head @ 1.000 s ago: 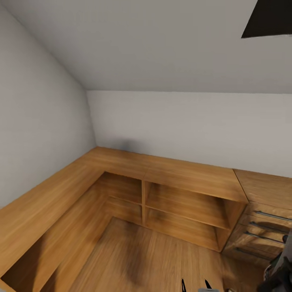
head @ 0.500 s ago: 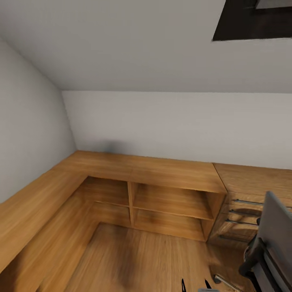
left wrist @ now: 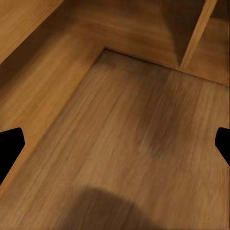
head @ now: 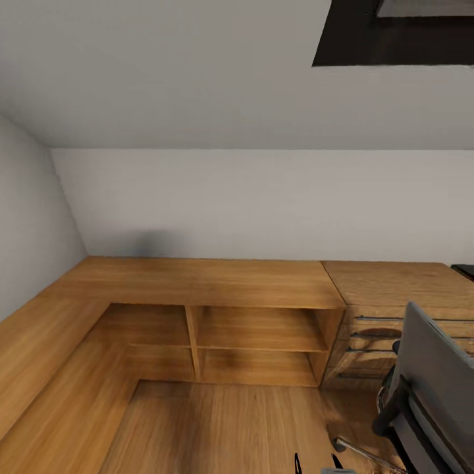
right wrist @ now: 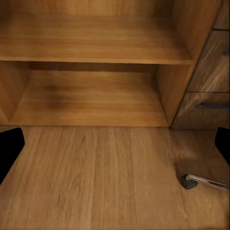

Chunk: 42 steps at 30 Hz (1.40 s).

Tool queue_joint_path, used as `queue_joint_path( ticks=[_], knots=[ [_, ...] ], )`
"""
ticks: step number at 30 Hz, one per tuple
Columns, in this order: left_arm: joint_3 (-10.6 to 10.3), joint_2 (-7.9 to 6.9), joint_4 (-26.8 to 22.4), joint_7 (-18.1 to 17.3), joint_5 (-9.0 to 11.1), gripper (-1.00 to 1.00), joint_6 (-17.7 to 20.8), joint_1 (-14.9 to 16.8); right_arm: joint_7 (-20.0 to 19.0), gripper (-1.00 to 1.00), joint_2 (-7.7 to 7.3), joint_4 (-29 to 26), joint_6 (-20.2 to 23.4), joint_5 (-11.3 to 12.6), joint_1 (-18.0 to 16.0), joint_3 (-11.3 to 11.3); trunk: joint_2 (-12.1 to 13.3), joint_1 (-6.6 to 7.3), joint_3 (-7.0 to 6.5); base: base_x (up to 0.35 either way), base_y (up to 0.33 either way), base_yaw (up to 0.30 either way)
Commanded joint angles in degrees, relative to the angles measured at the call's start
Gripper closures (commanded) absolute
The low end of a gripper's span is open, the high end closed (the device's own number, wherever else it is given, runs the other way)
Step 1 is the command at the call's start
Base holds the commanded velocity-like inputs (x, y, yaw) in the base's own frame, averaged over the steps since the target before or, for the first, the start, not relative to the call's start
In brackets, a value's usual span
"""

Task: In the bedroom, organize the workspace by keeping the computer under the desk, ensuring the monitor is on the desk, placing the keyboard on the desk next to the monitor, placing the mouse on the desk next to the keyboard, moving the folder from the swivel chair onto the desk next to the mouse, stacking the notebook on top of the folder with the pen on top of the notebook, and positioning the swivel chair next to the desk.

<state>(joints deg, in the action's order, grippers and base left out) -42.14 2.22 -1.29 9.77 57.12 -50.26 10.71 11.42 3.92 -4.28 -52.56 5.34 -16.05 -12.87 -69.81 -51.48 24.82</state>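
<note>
Beside wooden chest — swivel chair | right end effector open, apart — left open

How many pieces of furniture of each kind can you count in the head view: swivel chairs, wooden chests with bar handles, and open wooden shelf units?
swivel chair: 1
wooden chest with bar handles: 1
open shelf unit, running along the corner: 1
Total: 3
</note>
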Motion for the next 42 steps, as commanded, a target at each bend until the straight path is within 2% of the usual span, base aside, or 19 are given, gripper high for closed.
queue_joint_path(
  ticks=[1,24,42],
  knots=[
    [-0.49,-0.01,-0.03,0.58,-0.05,-1.0,-0.1,0.01,0.06,-1.0,0.02,0.06,-0.17,0.55,-0.05,-0.49,-0.03,0.0,0.06,0.026,0.009,-0.294],
    [-0.49,-0.03,-0.02,0.52,0.0,-1.0,-0.02,0.01,0.01,-1.0,0.02,0.07,-0.17,0.55,-0.06,-0.49,-0.03,0.0,0.06,0.002,0.007,-0.294],
    [-0.42,-0.03,-0.03,0.51,0.0,-1.0,-0.01,0.01,0.01,-1.0,0.08,0.1,-0.17,0.55,-0.04,-0.57,-0.03,0.0,0.06,0.022,0.249,-0.294]
  ],
)
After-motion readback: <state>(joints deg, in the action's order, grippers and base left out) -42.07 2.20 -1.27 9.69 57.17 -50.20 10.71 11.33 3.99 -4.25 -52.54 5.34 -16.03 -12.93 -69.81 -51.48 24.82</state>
